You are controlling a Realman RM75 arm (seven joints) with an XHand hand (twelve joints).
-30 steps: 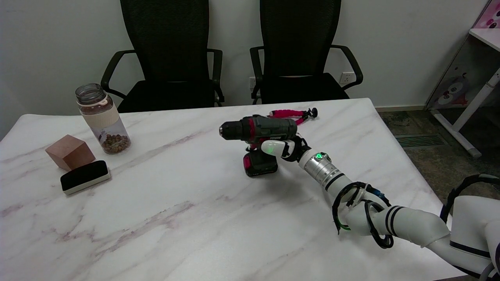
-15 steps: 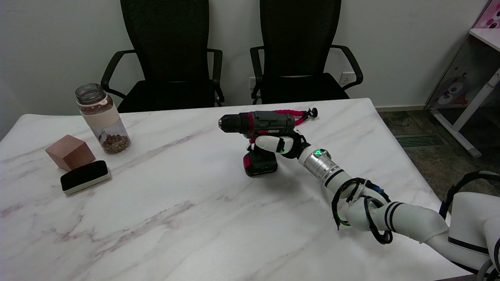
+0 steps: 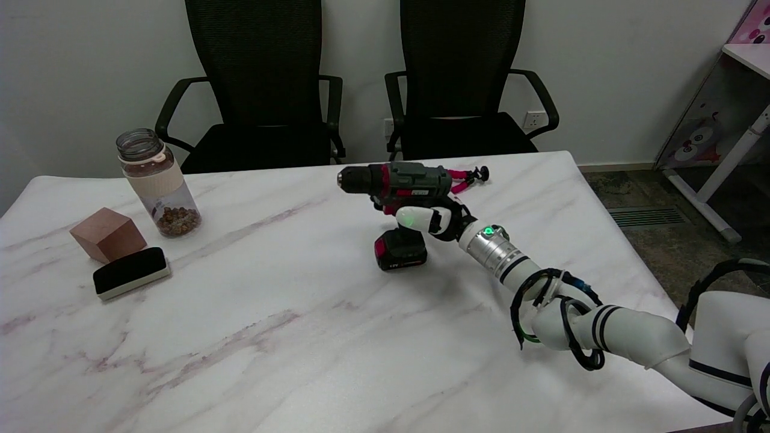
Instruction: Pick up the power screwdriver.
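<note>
Right hand [image 3: 430, 220], fingers wrapped round the handle of the power screwdriver [image 3: 400, 207], now holds it about as high as a second ago, chuck toward nine o'clock; its battery base appears clear of the table [image 3: 271, 337]: lift under way.

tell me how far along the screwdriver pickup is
Done: the right robot hand is wrapped around the handle of the power screwdriver, just under its grey body. In hand: the lift; the tool stands upright, chuck pointing left, and its battery base looks close to the marble table, so I cannot tell if it has cleared. Left: raising it plainly clear of the table.
</note>
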